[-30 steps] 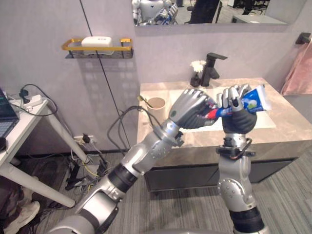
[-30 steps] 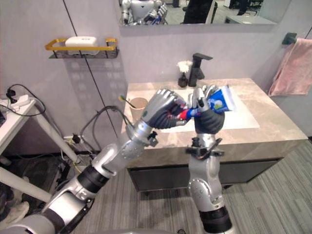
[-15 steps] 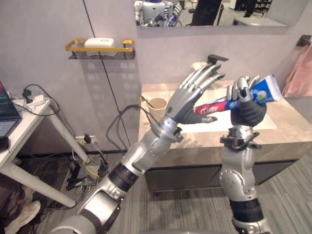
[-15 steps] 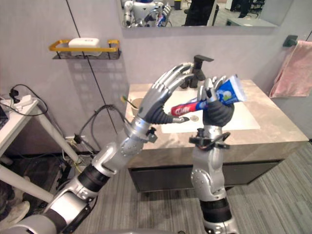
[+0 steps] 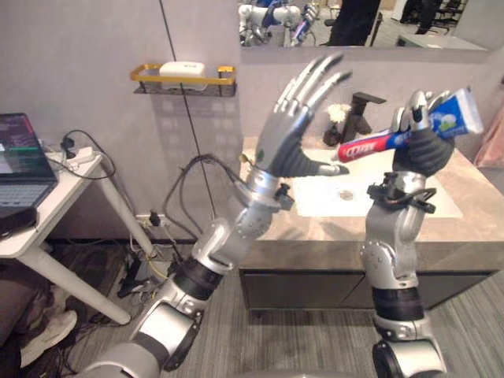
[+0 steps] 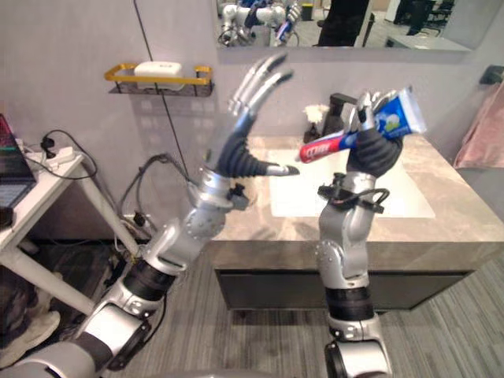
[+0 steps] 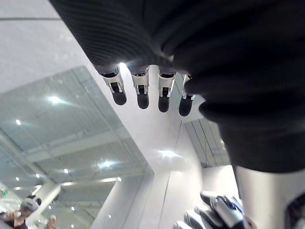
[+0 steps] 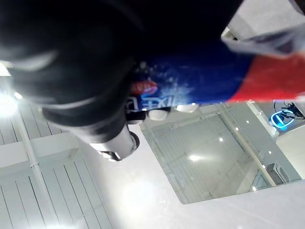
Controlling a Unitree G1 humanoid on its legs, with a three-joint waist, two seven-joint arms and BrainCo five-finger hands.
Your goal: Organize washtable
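Observation:
A toothpaste tube (image 5: 370,146), red at its narrow end and blue at its wide end, is held up in the air above the washtable (image 5: 472,236). My right hand (image 5: 425,150) is shut on its blue end, with the red end pointing toward my left hand. In the right wrist view the tube (image 8: 190,81) lies across that hand's palm. My left hand (image 5: 287,146) is raised beside the red tip with fingers spread straight and holds nothing. Its fingers (image 7: 138,93) also show straight in the left wrist view.
A white sink basin (image 5: 378,197) and a black faucet (image 5: 364,110) sit in the counter behind the hands. A gold wall shelf (image 5: 185,77) carries a white soap. A white side table (image 5: 47,201) with a laptop stands at left. A pink towel (image 6: 482,126) hangs at right.
My left hand let go of the tube's red end, opened its fingers and rose away. My right hand lifted the tube higher. The camera has shifted too.

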